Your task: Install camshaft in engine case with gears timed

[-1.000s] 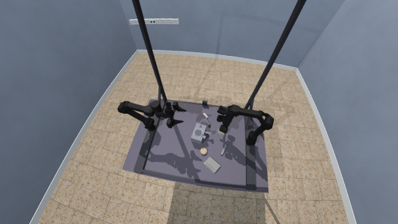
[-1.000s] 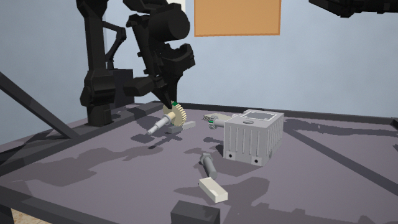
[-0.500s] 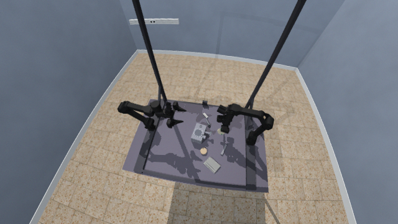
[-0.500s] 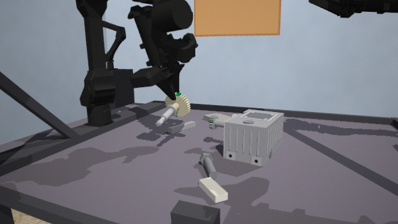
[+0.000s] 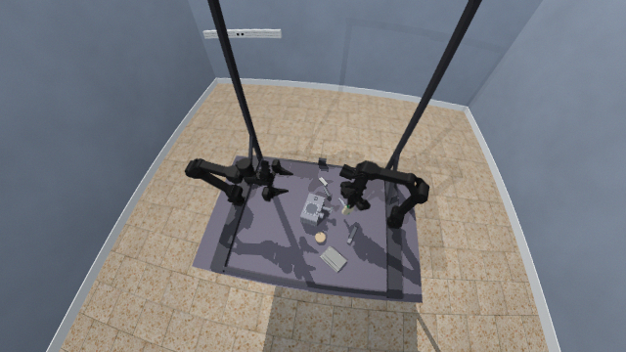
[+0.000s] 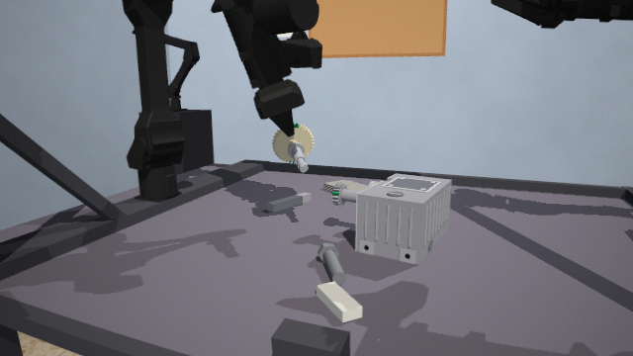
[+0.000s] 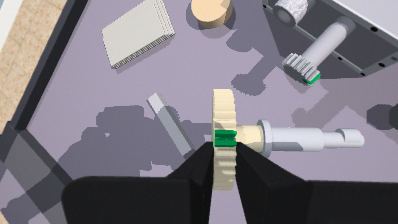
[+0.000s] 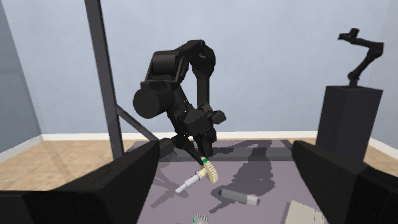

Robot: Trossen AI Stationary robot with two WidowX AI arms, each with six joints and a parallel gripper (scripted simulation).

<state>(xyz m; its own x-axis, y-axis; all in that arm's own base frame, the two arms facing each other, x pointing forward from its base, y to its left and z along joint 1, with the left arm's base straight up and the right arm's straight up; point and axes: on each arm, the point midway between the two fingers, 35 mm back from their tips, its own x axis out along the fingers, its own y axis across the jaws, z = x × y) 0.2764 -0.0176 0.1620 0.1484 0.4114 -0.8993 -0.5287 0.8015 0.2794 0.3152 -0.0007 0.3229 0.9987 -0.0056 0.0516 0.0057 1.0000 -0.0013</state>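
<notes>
The left end effector (image 5: 348,205) (image 6: 292,134) (image 7: 223,148) (image 8: 204,163) is pinching the likely stiff, shaft-heavy camshaft (image 5: 342,201) (image 6: 300,158) (image 7: 296,139) (image 8: 187,184) by its big gear (image 5: 346,211) (image 6: 280,145) (image 7: 223,107) (image 8: 213,173); the right end effector (image 5: 290,182) (image 8: 224,146) is hanging spread.

With our left gripper (image 5: 350,205) (image 6: 292,133) (image 7: 223,148) (image 8: 204,163), we are lifting the gear and its shaft (image 5: 346,210) (image 6: 300,154) (image 7: 297,139) (image 8: 192,182) higher above the table (image 5: 274,220) (image 6: 198,267) (image 7: 120,90) (image 8: 170,212) than a moment ago. We are also swinging the shaft's free end around, turning it from pointing away from the metal case (image 5: 309,218) (image 6: 386,220) (image 7: 372,12) towards the case's side.
</notes>
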